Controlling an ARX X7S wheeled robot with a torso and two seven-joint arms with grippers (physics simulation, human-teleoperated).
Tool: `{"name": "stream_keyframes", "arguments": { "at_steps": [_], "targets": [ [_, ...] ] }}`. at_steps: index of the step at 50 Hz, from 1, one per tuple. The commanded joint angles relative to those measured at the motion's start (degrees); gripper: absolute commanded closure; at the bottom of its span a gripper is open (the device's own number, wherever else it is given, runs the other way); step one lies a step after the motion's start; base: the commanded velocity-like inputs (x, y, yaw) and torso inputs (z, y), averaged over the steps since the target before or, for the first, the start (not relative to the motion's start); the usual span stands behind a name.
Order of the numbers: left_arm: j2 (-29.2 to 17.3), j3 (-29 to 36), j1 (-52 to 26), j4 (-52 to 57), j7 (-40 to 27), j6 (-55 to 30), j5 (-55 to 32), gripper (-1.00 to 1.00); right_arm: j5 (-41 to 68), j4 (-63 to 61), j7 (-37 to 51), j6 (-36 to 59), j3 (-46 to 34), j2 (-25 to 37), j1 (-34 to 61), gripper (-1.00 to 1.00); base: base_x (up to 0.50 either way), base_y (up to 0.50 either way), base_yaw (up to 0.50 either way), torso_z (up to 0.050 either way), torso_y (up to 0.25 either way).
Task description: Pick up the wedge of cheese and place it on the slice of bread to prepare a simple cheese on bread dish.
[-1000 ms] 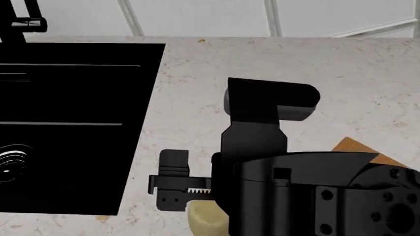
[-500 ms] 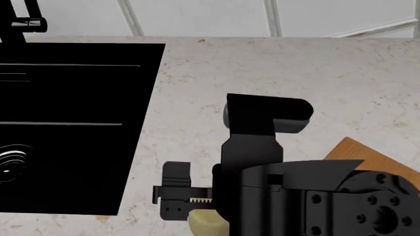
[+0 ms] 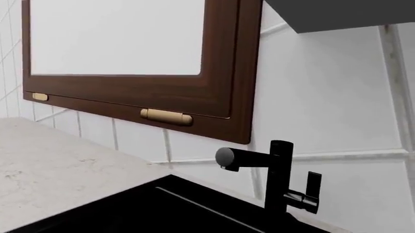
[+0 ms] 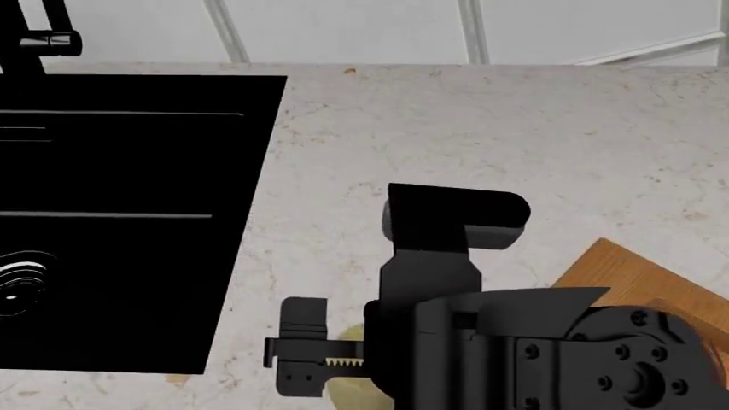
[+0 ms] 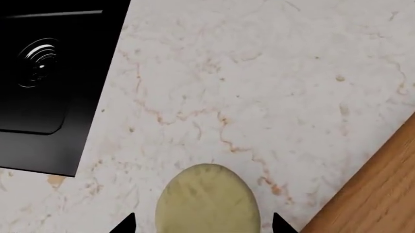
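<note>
A: Start at the left — what do you see?

B: The black sink fills the desk's left side, its tap standing by the tiled wall. The left gripper shows in no view, so I cannot tell its state.

A: And the middle?

B: The right gripper hangs over the wedge of cheese, which lies on the bare desk near the front edge, between the sink and the wooden board. In the wrist view the two fingers stand open, one tip on each side of the cheese, holding nothing. From the head only a sliver of cheese shows beside the arm.

A: Further right?

B: The board lies at the desk's right edge. The slice of bread cannot be made out; the arm covers that part.

A: Which step is this?

B: The approach to the pick, I judge. Next the fingers need to sink around the cheese and close squarely on it before any lift toward the bread.
</note>
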Motion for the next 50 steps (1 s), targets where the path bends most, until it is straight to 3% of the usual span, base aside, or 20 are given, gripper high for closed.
{"name": "stream_keyframes", "arguments": {
  "at_steps": [1, 50],
  "targets": [
    [0.0, 0.0, 0.0, 0.0, 0.2, 0.1, -0.3, -1.0, -0.5, 1.5, -1.2, 0.2, -0.7, -0.4, -0.7, -1.0, 0.0, 0.0, 0.0, 0.0, 0.0],
    [-0.2, -0.2, 0.4, 0.9, -0.3, 0.4, -1.1, -1.0, -1.4, 3.8, -3.6, 0.4, -2.7, -1.0, -2.8, -1.0, 0.0, 0.0, 0.0, 0.0, 0.0]
  ]
}}
